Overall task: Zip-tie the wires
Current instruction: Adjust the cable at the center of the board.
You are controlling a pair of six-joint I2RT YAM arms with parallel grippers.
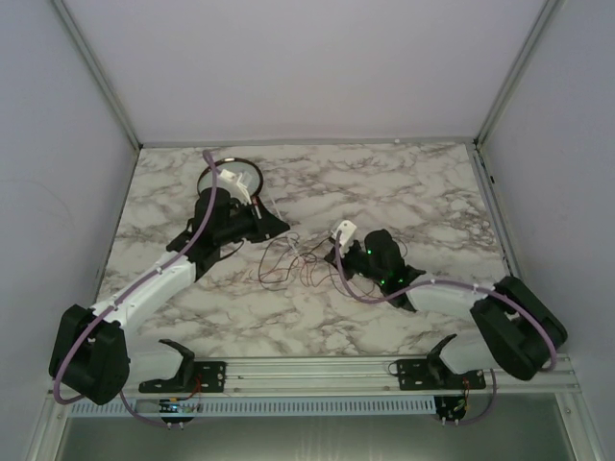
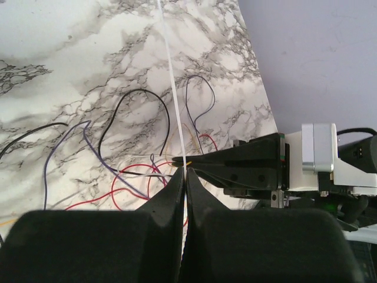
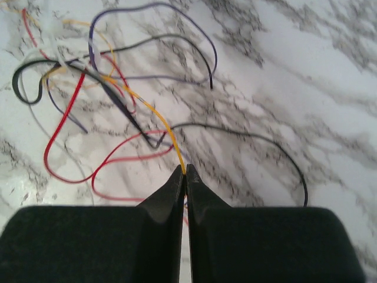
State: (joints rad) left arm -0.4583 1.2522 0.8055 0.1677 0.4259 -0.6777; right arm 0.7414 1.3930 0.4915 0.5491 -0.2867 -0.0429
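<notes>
The wires (image 1: 288, 261) lie as a loose tangle of thin red, black, purple and yellow strands in the middle of the marble table. In the left wrist view they curl just beyond my left gripper (image 2: 185, 171), which is shut on a thin white zip tie (image 2: 171, 76) that runs straight up out of the jaws. My left gripper (image 1: 284, 227) sits at the tangle's upper left. My right gripper (image 3: 185, 171) is shut on a yellow wire (image 3: 154, 113) that leads back into the tangle (image 3: 88, 88). The right gripper's black fingers (image 2: 235, 165) reach in from the right, close to the left fingertips.
A round dark-rimmed dish (image 1: 252, 171) stands at the back left, partly behind the left wrist. Grey walls close in the table on three sides. The arm bases and a metal rail (image 1: 307, 370) line the near edge.
</notes>
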